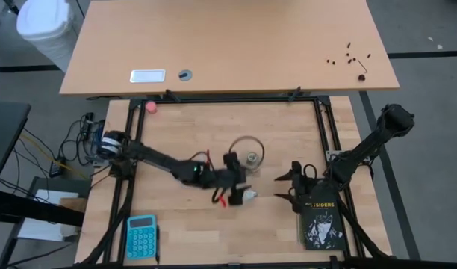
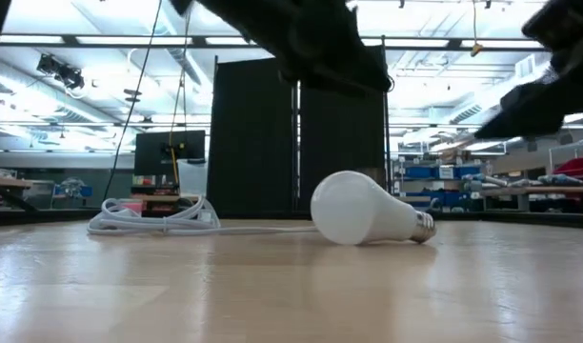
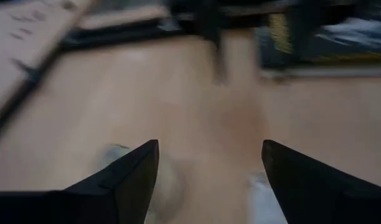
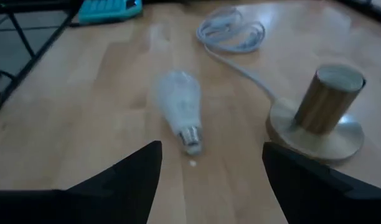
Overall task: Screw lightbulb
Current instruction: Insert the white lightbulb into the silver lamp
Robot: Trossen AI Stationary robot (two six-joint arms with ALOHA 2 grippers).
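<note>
The white lightbulb (image 2: 368, 211) lies on its side on the wooden table, its globe resting on the wood and its screw base (image 4: 190, 135) turned toward my right gripper. My left gripper (image 1: 240, 188) hangs open just above the bulb (image 1: 249, 195), touching nothing. My right gripper (image 4: 209, 180) stands open a little to the bulb's right, its fingers pointing at it. The brass socket (image 4: 327, 102) stands upright on its round disc just beyond the bulb, with its white cord (image 4: 231, 31) coiled to its left.
A black book (image 1: 320, 220) lies under my right arm at the near right. A blue calculator (image 1: 141, 235) sits at the near left and a pink ball (image 1: 150, 107) at the far left. A black metal frame (image 1: 318, 112) borders the work area.
</note>
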